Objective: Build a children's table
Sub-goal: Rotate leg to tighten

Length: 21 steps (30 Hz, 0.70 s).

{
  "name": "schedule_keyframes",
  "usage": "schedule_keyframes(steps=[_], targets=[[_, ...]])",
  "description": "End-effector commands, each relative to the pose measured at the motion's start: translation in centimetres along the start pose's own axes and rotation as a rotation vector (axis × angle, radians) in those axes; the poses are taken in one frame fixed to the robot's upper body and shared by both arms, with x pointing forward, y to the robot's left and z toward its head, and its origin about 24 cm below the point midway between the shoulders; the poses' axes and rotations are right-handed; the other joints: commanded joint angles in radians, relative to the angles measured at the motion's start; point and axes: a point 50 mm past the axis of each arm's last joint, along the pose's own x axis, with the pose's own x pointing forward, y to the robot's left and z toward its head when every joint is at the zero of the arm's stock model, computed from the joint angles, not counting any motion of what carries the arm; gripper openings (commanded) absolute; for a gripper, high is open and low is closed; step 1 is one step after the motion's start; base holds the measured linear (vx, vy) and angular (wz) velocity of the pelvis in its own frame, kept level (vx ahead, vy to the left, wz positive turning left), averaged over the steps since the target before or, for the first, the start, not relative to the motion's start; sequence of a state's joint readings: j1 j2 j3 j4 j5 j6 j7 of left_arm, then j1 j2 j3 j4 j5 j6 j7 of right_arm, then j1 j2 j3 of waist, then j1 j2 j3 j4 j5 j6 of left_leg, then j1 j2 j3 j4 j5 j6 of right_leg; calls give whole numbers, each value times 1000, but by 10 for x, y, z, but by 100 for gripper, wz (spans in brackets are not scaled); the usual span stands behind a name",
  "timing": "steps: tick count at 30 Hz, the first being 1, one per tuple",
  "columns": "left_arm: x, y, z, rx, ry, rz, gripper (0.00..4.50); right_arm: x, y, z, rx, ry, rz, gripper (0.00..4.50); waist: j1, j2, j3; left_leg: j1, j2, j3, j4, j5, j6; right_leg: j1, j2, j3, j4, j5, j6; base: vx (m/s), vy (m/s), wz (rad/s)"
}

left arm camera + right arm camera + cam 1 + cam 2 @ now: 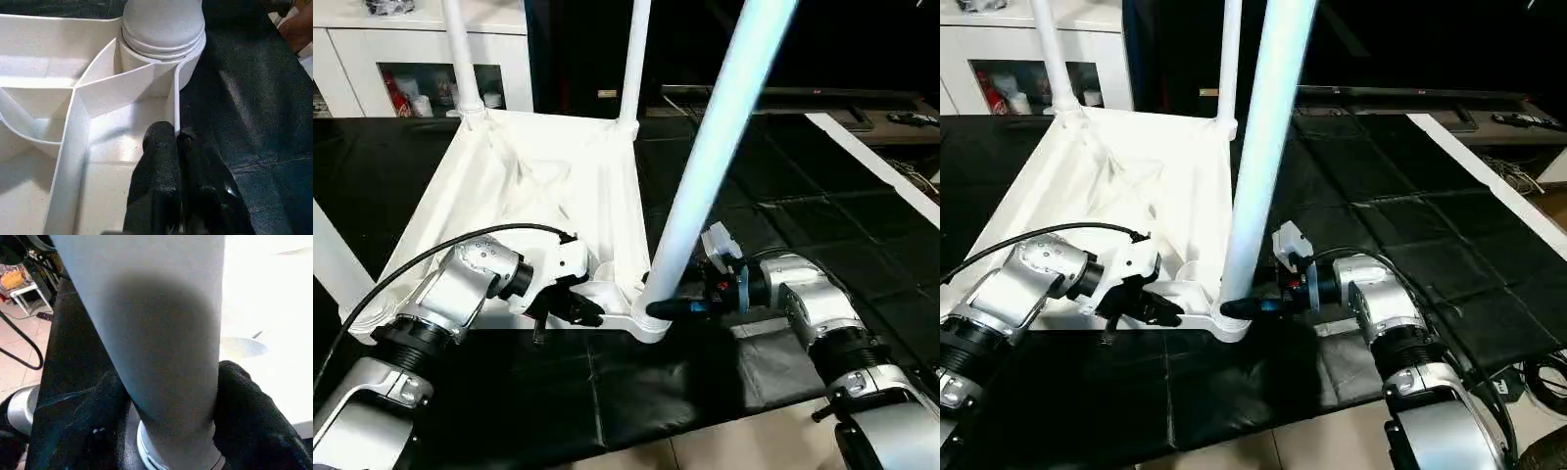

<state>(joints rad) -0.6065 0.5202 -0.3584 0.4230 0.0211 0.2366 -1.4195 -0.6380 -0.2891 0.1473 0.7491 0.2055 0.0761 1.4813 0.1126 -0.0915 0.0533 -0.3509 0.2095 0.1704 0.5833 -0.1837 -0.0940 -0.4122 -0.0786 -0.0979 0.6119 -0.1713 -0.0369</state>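
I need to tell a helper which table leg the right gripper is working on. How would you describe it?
Find the upturned white tabletop on the black mat. Of the legs standing in its corners, take the leg at the near corner beside the right gripper, whose fingers sit on either side of its base. It looks thickest, being nearest the camera.

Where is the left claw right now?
The left claw pinches the upturned tabletop's near rim, just left of the corner socket holding the nearest leg.
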Motion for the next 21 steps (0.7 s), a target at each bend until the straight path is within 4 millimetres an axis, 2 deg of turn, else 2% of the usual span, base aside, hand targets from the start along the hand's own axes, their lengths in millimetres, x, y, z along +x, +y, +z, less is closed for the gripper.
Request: schedule_keyframes(steps=[1, 10, 12, 13, 14, 15, 16, 17, 18, 19, 21], targets=[[11, -7, 4, 36, 3, -85, 0, -3, -1, 4, -1, -11, 21, 216, -5, 15, -67, 4, 32, 2, -64, -150, 24, 61, -69, 57, -60, -200, -199, 0, 0, 0], [12, -5, 2, -15, -15, -26, 0, 2, 1, 1, 35, -51, 6, 207, -4, 13, -66, 3, 31, 3, -63, -148, 25, 62, -70, 58, -62, -213, -194, 0, 0, 0], [13, -4, 3, -32, -26, -8, 0, 3, 0, 0, 38, -52, -16, 207, -4, 13, -65, 3, 31, 2, -63, -159, 23, 61, -71, 57, -65, -240, -186, 0, 0, 0], [22, 2, 9, -87, -73, 85, 0, 12, -5, -6, 66, -44, -164, 207, -9, 17, -60, 6, 33, 1, -67, -176, 9, 55, -70, 59, -69, -259, -180, 0, 0, 0], [26, 4, 11, -106, -88, 117, 0, 14, -8, -9, 79, -39, -225, 207, -10, 14, -57, 9, 31, 0, -68, -194, 0, 52, -71, 58, -73, -291, -175, 0, 0, 0], [30, 8, 14, -118, -109, 160, 0, 18, -11, -11, 95, -34, -289, 205, -14, 12, -55, 7, 28, -4, -69, -230, -14, 56, -73, 55, -81, -384, -148, 0, 0, 0], [37, 13, 20, -159, -142, 215, 0, 24, -14, -12, 111, -27, -372, 205, -16, 16, -55, 12, 25, -5, -67, -252, -22, 53, -76, 53, -92, -463, -117, 0, 0, 0], [42, 16, 25, -185, -162, 248, 0, 29, -16, -12, 125, -22, -418, 204, -19, 15, -54, 15, 24, -5, -67, -259, -23, 48, -75, 53, -98, -489, -107, 0, 0, 0], [47, 18, 28, -206, -172, 275, 0, 34, -17, -12, 139, -21, -455, 204, -30, 11, -51, 13, 20, -7, -67, -272, -27, 49, -73, 49, -105, -541, -82, 0, 0, 0], [50, 20, 31, -217, -177, 291, 0, 37, -18, -12, 148, -20, -478, 203, -35, 9, -55, 7, 18, -13, -67, -274, -26, 57, -76, 44, -108, -577, -56, 0, 0, 0], [57, 24, 36, -244, -191, 337, 0, 45, -20, -12, 173, -11, -534, 200, -44, 7, -54, 2, 16, -13, -67, -272, -17, 54, -74, 42, -116, -593, -33, 0, 0, 0]])
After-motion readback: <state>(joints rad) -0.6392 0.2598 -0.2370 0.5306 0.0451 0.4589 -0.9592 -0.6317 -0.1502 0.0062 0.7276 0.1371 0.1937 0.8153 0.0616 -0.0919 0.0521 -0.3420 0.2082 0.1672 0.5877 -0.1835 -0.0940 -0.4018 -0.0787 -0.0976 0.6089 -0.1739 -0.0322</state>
